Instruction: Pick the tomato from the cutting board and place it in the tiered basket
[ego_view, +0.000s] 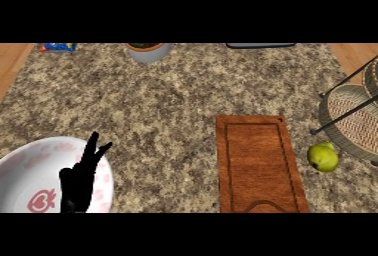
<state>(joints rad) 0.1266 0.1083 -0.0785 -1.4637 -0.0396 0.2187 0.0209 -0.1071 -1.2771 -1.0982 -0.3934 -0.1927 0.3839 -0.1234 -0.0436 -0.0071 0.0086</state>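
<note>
My left hand (77, 181) stood at about eight o'clock in the view, fingers straight and pointing up, holding nothing, in front of a white round plate with pink markings (29, 175) that ran off the lower left edge. My right hand did not show.

The speckled granite bench (162, 100) lay wide and bare through the middle, from the plate across to the long brown wooden cutting board (260, 165) at about five o'clock. The board reached down to the lower edge and nothing lay on it. I saw no tomato anywhere. The only fruit was a yellow-green round one (322, 156) lying on the bench just beside the board's right edge, at about four o'clock, near the basket's rim.

The dark wire tiered basket with a woven base (353, 117) sat at three o'clock, cut by the right edge, its slanted rods crossing above the lower tier.

Along the far edge, at twelve o'clock, stood a grey pot with a brown rim (149, 51), a dark flat object (260, 45) at one o'clock, and a blue packet (57, 47) at eleven o'clock. Strips of light wood (15, 65) bordered the bench at both far corners.
</note>
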